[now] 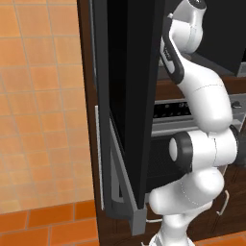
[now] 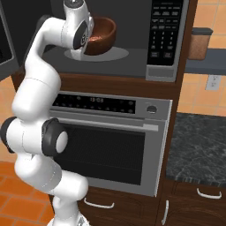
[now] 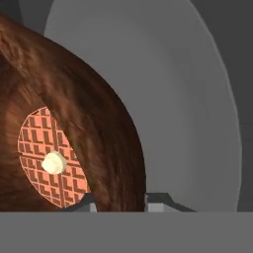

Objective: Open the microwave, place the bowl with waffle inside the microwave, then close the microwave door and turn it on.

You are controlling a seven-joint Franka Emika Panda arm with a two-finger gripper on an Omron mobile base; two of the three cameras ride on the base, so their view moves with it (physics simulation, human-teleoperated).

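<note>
The microwave point(image 2: 164, 70) stands open, its door point(image 1: 129, 96) swung out to the left and seen nearly edge-on. Inside the dark cavity the reddish-brown bowl point(image 2: 104, 34) sits low over the round grey turntable point(image 2: 118, 54), near its middle. In the hand view the bowl point(image 3: 74, 94) is close up, with the waffle point(image 3: 34, 143) and a pale dab of butter in it, and the turntable point(image 3: 197, 99) behind. My gripper point(image 3: 119, 202) reaches into the cavity, one fingertip inside the bowl's wall and one outside, shut on the rim.
The keypad point(image 2: 162, 31) takes up the microwave's right side. Below it is the oven point(image 2: 110, 145) with a display strip and a bar handle. A dark stone counter point(image 2: 198, 141) lies to the right, with a brown jar point(image 2: 199, 43) on a shelf above.
</note>
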